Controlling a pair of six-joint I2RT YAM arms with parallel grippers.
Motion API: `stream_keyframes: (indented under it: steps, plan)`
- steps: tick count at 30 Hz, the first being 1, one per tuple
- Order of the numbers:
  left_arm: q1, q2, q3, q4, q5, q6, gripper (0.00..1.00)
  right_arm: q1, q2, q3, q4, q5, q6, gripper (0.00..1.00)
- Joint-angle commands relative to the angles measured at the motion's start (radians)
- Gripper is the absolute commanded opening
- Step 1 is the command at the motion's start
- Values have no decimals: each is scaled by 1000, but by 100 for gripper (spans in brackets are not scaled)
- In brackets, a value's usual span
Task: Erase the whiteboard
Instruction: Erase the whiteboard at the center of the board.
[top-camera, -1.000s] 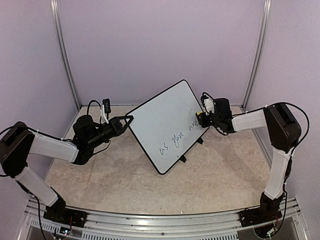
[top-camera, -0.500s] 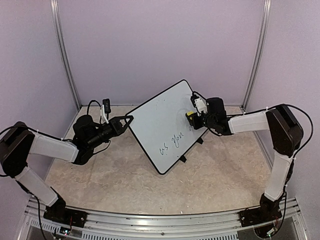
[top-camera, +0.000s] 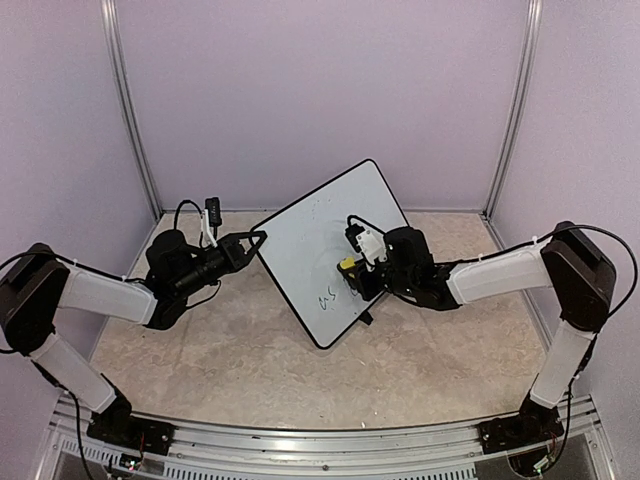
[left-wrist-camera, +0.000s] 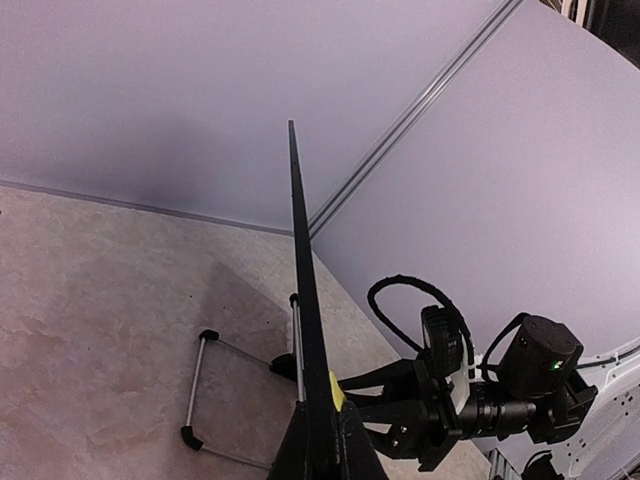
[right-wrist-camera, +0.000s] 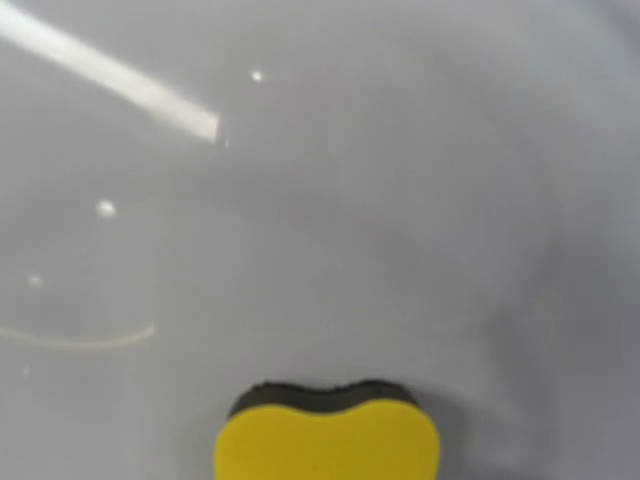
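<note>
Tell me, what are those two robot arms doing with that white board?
They are wiping it clean. The left tool pinches the whiteboard by its corner and holds it steady. The right tool presses a yellow sponge against the board's face. A few dark marks are left low on the board, beside the sponge.

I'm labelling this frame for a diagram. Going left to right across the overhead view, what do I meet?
In order: left arm → left gripper, clamped on the board's corner → whiteboard → yellow sponge against its face → right arm.
</note>
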Motion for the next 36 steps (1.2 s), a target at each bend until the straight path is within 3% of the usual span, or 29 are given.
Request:
stream_keyframes:
  steps: [1,13,36]
  plan:
    - [-42,-27,5,109,147,24,0,88,-8,-61,9,50,24,0]
    - [-43,-37,4,109,149,24,0,222,72,-77,115,187,48,0]
    - [-43,-27,5,116,150,21,0,294,59,-200,95,211,75,0]
